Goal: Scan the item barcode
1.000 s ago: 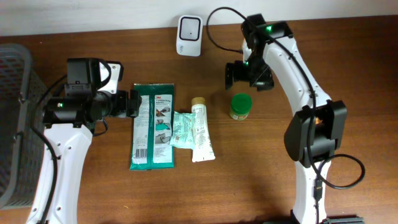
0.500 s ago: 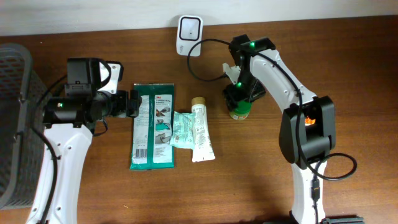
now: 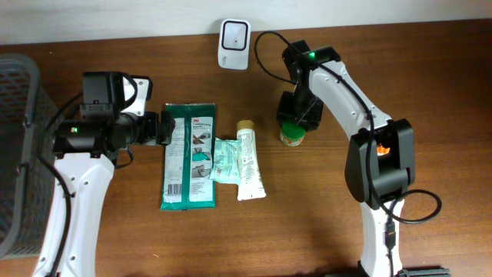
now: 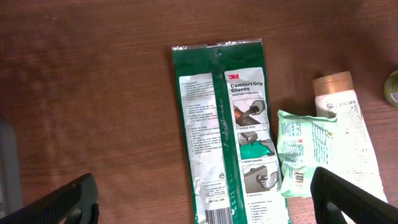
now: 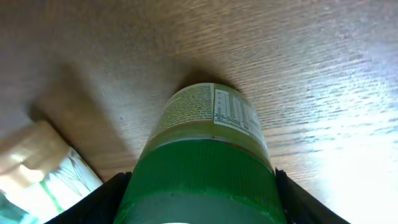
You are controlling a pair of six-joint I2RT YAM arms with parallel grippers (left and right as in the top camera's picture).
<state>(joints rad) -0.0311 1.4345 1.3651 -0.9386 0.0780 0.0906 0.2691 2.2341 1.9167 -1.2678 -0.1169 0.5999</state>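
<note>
A small jar with a green lid stands on the wooden table right of centre. My right gripper has come down over it from above. In the right wrist view the ribbed green lid fills the space between the fingers of the right gripper, which press against both its sides. The jar's printed label faces the camera. My left gripper stands open over the top edge of a green 3M pack, with nothing between its fingers. A white scanner stands at the back edge.
A pale green sachet and a white tube with a tan cap lie beside the green pack, left of the jar. A dark mesh basket stands at the far left. A black cable runs along the right arm.
My right arm swung left and down from beside the jar onto it, and its jaws closed in around the lid. The left arm has not moved.
</note>
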